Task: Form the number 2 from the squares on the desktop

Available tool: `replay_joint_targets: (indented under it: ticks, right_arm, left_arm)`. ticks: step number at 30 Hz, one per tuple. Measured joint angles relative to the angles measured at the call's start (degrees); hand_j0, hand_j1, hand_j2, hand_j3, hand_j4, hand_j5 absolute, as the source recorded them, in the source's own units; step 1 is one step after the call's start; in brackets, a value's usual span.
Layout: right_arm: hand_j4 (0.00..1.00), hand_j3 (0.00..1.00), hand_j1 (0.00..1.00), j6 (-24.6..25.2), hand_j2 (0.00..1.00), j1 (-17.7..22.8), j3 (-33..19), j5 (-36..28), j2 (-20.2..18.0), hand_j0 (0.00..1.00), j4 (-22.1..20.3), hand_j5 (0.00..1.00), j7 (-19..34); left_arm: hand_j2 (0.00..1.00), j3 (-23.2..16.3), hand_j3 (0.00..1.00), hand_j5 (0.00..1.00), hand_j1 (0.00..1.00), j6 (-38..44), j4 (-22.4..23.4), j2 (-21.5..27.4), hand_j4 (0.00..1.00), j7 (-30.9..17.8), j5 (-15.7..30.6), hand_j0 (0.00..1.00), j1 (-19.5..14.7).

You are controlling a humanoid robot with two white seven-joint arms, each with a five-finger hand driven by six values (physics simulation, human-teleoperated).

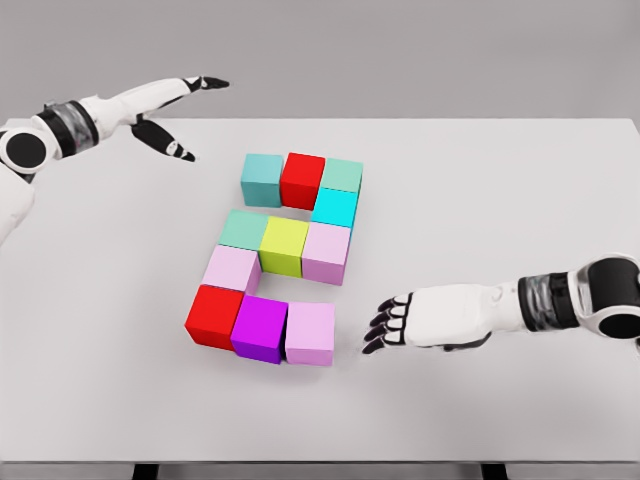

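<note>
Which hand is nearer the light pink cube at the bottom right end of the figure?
Right. The right hand lies palm down on the table just right of the light pink cube, fingertips pointing at it, apart. The left hand is raised far off at the upper left.

A pale grey counter fills most of the frame, evenly lit with only soft shadows. Behind it, across the top of the frame, stands a plain grey wall. Dark supports peek out along the bottom edge.
</note>
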Motion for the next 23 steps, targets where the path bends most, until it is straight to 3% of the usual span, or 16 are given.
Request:
replay_joint_targets:
  ticks: [3,6,11,23]
  right_arm:
    - [1.00,1.00,1.00,0.03,1.00,-0.17,-7.89,-4.53,-1.23,1.00,0.04,1.00,0.12]
    - [1.00,1.00,1.00,0.04,1.00,-0.53,-11.01,-10.81,-1.36,1.00,0.05,1.00,0.17]
    - [1.00,1.00,1.00,0.01,1.00,0.00,-12.52,-15.05,-1.68,1.00,0.05,1.00,0.20]
    - [1.00,1.00,1.00,0.00,1.00,0.09,-13.34,-16.01,-2.21,1.00,0.06,1.00,0.21]
  left_arm:
    - [1.00,0.01,1.00,1.00,1.00,-0.31,-0.05,1.96,1.00,0.03,0.34,1.00,0.00]
    - [1.00,0.02,1.00,1.00,1.00,-0.42,0.07,3.32,1.00,0.16,0.71,1.00,0.09]
    - [1.00,-0.06,1.00,1.00,1.00,-0.48,0.08,4.93,1.00,0.26,0.87,1.00,0.88]
    - [1.00,-0.23,1.00,1.00,1.00,-0.49,0.14,5.88,1.00,0.11,0.47,1.00,1.85]
